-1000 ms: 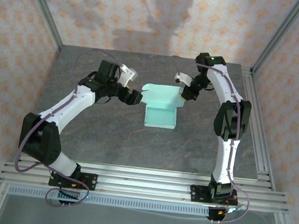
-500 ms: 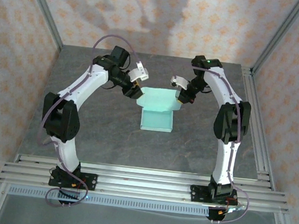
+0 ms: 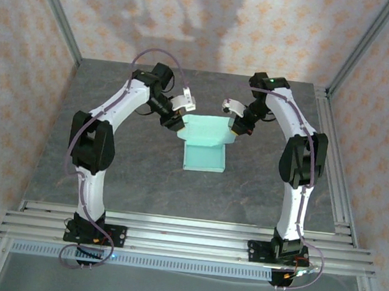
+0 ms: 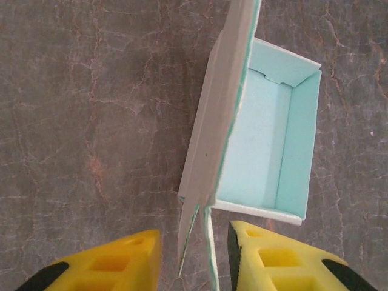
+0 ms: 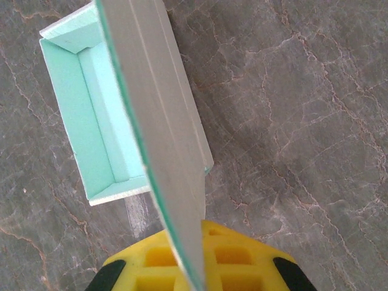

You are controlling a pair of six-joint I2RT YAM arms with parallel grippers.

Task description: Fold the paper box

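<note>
Left gripper (image 4: 194, 242) has narrowed — straddling the paper box (image 4: 260, 139) flap.

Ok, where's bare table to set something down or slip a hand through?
Widest bare table lies between the paper box and the near rails. Also free: the corner left of the left arm, and the strip right of the right arm. Crowded: the box's far end, where the left gripper and right gripper flank its raised flaps.
</note>
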